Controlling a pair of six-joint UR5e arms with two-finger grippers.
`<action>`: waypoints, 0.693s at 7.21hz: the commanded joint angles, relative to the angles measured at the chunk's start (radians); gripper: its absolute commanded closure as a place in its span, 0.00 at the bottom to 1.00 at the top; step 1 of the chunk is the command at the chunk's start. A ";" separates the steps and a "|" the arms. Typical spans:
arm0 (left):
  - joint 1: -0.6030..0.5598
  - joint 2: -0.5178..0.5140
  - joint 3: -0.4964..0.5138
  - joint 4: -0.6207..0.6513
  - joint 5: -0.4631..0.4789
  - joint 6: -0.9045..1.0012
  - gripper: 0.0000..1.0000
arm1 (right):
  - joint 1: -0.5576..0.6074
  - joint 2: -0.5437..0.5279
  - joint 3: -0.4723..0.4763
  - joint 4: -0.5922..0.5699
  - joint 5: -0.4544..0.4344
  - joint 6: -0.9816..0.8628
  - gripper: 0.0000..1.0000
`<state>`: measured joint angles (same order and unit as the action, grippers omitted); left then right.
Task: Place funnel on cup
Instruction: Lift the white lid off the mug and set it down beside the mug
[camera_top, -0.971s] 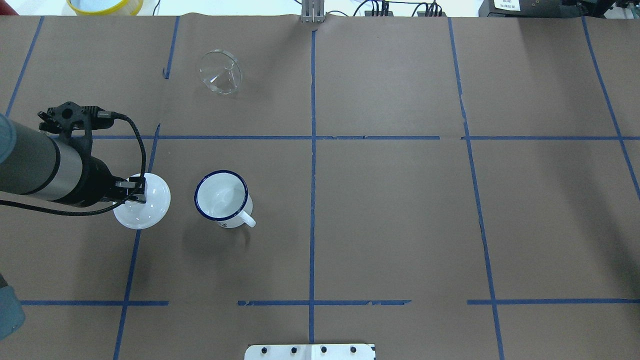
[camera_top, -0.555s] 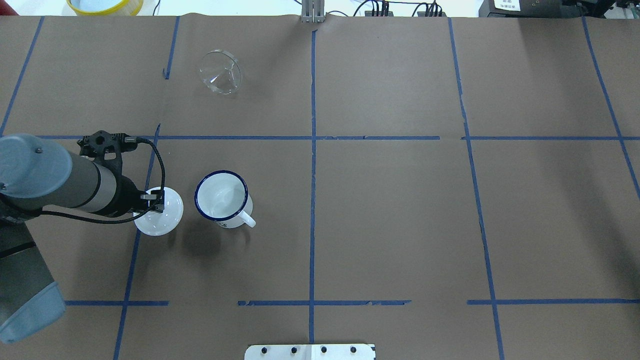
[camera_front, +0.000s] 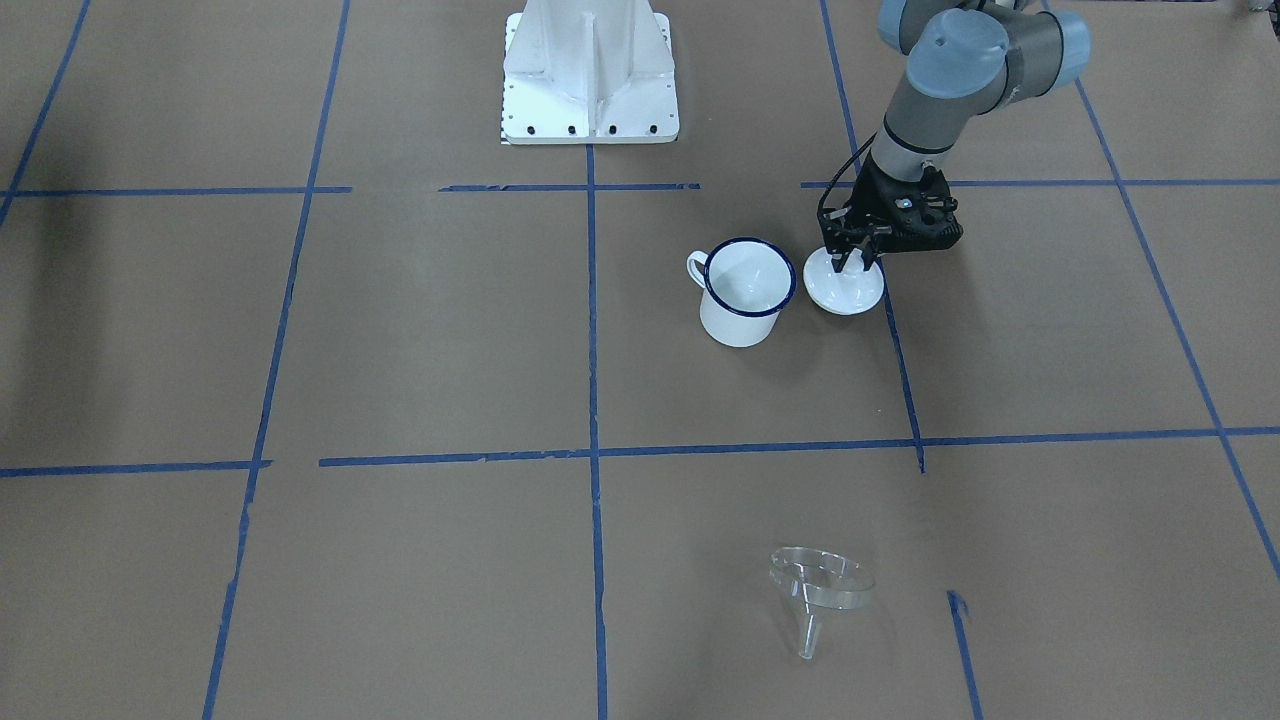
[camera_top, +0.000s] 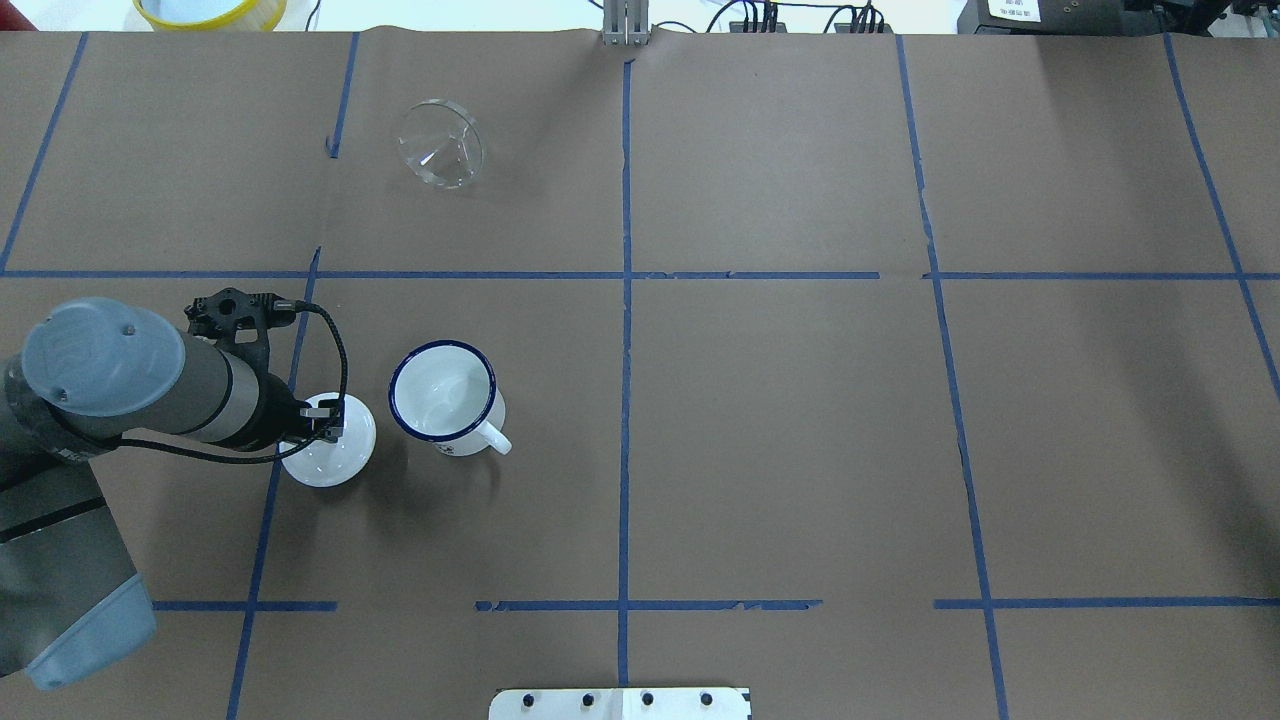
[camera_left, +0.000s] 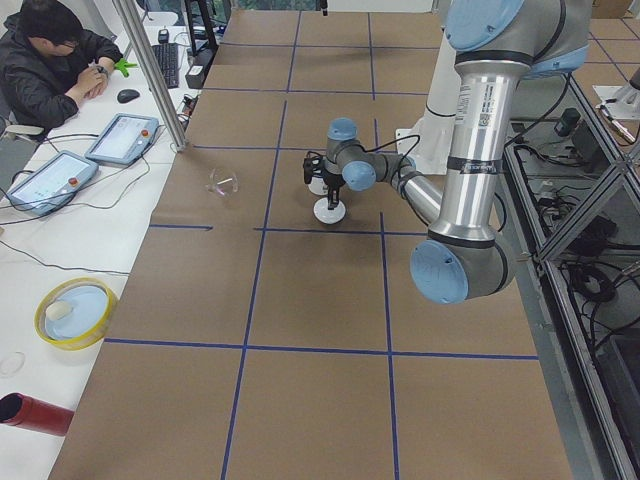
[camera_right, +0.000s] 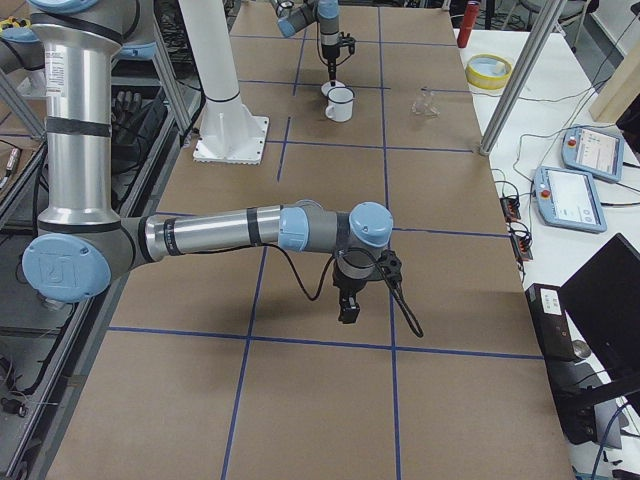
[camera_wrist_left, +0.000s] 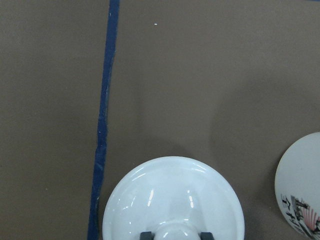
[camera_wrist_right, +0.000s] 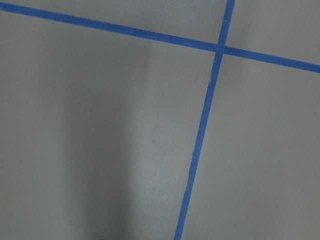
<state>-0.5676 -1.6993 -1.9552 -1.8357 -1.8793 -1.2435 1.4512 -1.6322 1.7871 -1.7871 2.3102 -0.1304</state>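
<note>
Brown paper taped in blue covers your bench (camera_top: 800, 420). Your left gripper (camera_top: 328, 416) points down from its bent arm, clamped on the knob of a white lid (camera_top: 325, 462) just beside the upright cup (camera_top: 445, 395). Near the far edge, the funnel (camera_top: 441, 143) lies tipped over. You cannot tell whether the right gripper (camera_right: 348, 305) is open.

I can read no text on my feeds. The cup (camera_wrist_left: 299, 172) shows a dark-and-pink printed mark (camera_wrist_left: 301, 212) at the left wrist view's right edge, cropped beyond reading. The white label (camera_top: 1016, 9) at the overhead view's upper right and the sticker (camera_left: 478, 100) on the silver tube of the left arm (camera_left: 462, 200) are too small.
</note>
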 joint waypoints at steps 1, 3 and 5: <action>0.005 -0.006 0.012 0.000 0.000 0.001 1.00 | 0.000 0.000 0.000 0.000 0.000 0.000 0.00; 0.003 -0.025 0.030 0.000 0.000 0.003 0.65 | 0.000 0.000 0.000 0.000 0.000 0.000 0.00; 0.003 -0.026 0.030 0.000 0.002 0.001 0.00 | 0.000 0.000 0.000 0.000 0.000 0.000 0.00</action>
<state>-0.5644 -1.7242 -1.9270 -1.8362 -1.8788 -1.2413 1.4512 -1.6321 1.7871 -1.7871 2.3102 -0.1304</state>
